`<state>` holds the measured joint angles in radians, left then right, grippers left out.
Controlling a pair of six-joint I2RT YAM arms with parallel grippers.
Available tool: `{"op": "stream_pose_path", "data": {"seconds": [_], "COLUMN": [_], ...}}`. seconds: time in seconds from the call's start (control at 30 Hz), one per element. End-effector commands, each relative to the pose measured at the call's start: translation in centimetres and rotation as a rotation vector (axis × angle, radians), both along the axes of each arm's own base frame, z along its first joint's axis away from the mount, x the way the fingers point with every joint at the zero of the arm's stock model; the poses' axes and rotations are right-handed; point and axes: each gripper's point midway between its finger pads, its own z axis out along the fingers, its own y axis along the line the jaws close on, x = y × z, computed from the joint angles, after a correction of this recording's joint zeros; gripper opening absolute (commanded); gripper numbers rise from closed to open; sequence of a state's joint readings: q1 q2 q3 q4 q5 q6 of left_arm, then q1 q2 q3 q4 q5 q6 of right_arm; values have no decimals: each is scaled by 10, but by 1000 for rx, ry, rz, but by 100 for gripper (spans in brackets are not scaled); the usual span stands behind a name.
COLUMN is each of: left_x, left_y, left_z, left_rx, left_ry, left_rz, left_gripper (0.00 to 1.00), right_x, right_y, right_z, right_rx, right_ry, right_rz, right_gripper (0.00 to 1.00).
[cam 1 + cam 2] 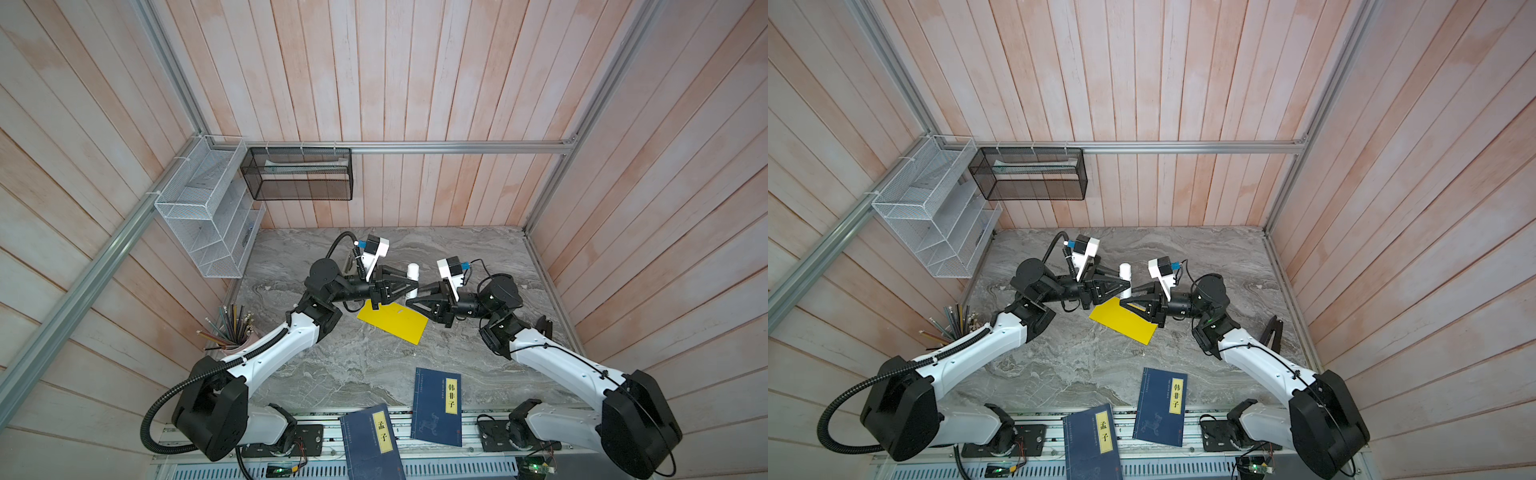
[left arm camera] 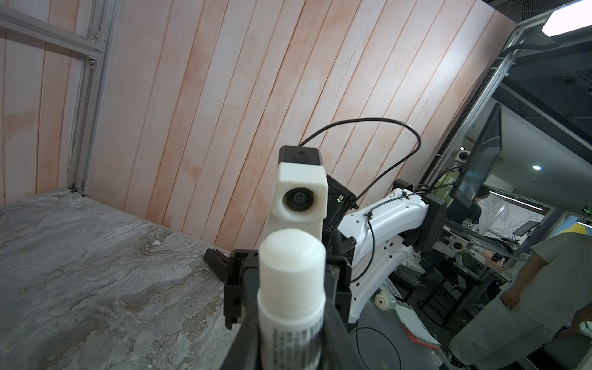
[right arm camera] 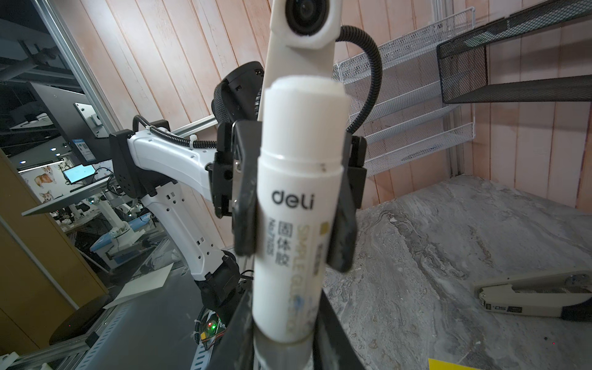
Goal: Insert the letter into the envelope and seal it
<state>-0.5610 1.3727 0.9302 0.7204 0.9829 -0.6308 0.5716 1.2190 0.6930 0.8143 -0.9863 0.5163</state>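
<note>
Risk first: left gripper (image 3: 292, 253) pinching glue stick (image 3: 298, 192) mid-body. Right gripper (image 3: 283, 350) looks clamped on its end too, both up above counter (image 1: 332, 365). Off-axis tug = stick slips, drops, maybe smears glue in wrong spot. Envelope (image 1: 392, 322) lying flat mid-counter right below claws, bright yellow, far corner tucked under left claw. Flap state, can't tell tbh. Letter nowhere visible, guessing it's inside.
</note>
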Motion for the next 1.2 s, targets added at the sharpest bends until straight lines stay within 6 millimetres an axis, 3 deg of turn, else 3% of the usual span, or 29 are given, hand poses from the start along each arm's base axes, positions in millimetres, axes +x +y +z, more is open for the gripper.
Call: {"op": "stream_pose_path", "data": {"seconds": [0.0,0.27,0.5,0.73,1.03,1.13,1.17], "left_x": [5,17,36,54,61,63,64], "left_y": [5,6,9,21,26,29,31], "left_z": [11,2,-3,-2,2,4,5], "left_rx": [-23,32,102,97,75,67,63], "left_ry": [-34,-43,-92,-120,-148,-148,-149], "left_rz": [44,162,390,617,759,792,802], "left_gripper": [0,0,0,0,0,0,0], "right_x": [-7,26,60,81,77,72,69], "right_y": [1,2,0,5,26,33,33], "right_z": [13,9,2,1,10,12,14], "right_rx": [12,-49,-169,-297,-385,-396,-383], "right_ry": [-57,-27,-62,-155,-298,-323,-322], "right_rz": [19,-159,-426,-715,-981,-1008,-1003], "right_gripper": [14,7,5,2,2,10,19]}}
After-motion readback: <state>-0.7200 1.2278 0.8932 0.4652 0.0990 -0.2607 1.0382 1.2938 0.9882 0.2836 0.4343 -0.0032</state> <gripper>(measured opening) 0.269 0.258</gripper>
